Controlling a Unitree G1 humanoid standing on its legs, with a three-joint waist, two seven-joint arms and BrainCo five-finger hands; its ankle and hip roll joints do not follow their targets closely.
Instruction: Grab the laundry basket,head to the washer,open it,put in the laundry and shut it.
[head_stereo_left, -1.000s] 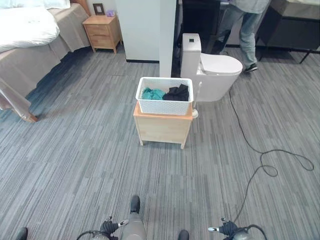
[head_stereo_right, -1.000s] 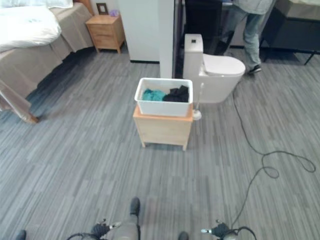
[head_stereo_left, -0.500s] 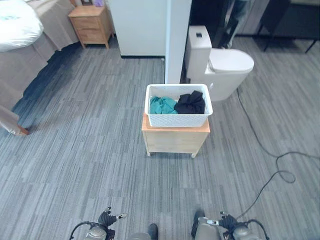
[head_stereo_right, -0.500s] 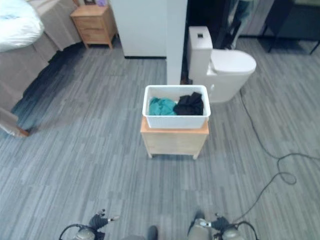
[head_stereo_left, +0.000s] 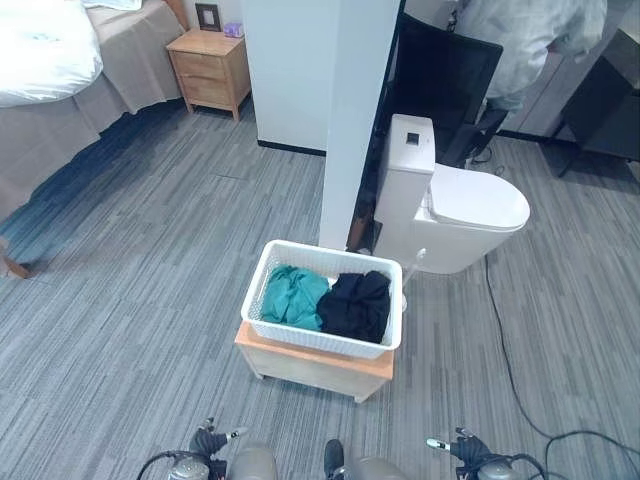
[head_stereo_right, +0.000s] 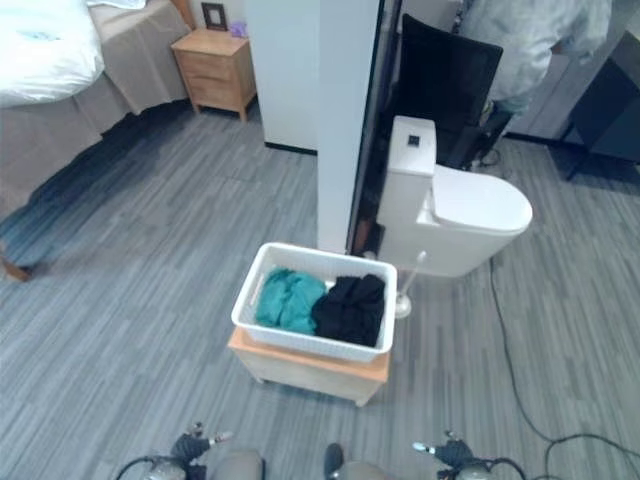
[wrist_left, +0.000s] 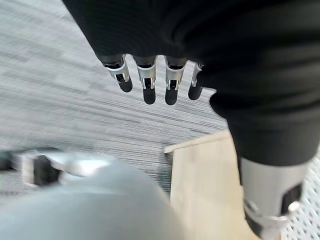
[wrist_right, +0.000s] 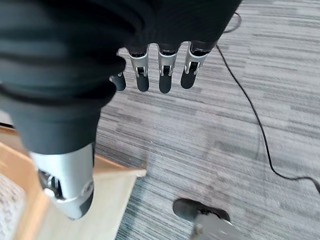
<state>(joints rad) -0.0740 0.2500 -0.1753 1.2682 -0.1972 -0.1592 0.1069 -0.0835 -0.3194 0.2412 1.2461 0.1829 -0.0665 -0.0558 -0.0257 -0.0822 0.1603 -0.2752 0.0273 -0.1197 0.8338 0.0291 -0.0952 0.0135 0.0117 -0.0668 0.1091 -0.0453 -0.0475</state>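
I see the white laundry basket (head_stereo_left: 322, 310) with teal and black clothes on a small wooden stand (head_stereo_left: 315, 366), lower centre. My left hand (wrist_left: 150, 82) and right hand (wrist_right: 160, 70) hang relaxed, holding nothing.

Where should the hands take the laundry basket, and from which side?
Likely by the rim at its two short ends, one hand each side, coming from the near side. The basket sits level on the stand, its long side facing the robot, clothes below the rim.
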